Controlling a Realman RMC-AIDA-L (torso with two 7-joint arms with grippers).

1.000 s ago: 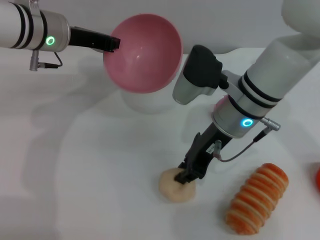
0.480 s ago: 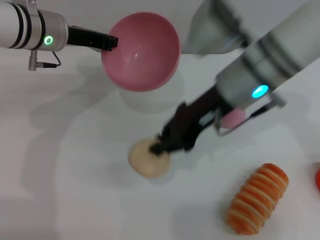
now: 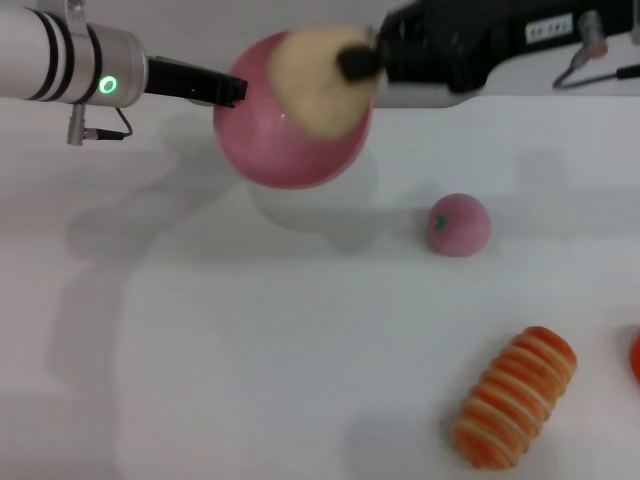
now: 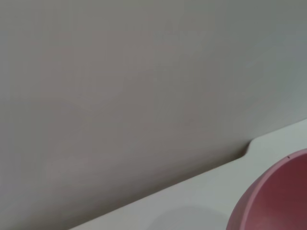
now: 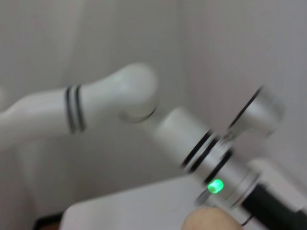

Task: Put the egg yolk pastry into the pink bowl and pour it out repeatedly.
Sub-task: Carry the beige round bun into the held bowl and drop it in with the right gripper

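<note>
Pink bowl (image 3: pixel 290 125) hangs tilted near my bench's far edge, pinched at its rim by my left gripper (image 3: pixel 228 90). My right gripper (image 3: pixel 362 62) clamps the egg yolk pastry (image 3: pixel 318 80) above it; next, I'd release.

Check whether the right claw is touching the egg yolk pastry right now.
Touching. In the head view the right claw is clamped on the egg yolk pastry, carrying it over the pink bowl.
</note>
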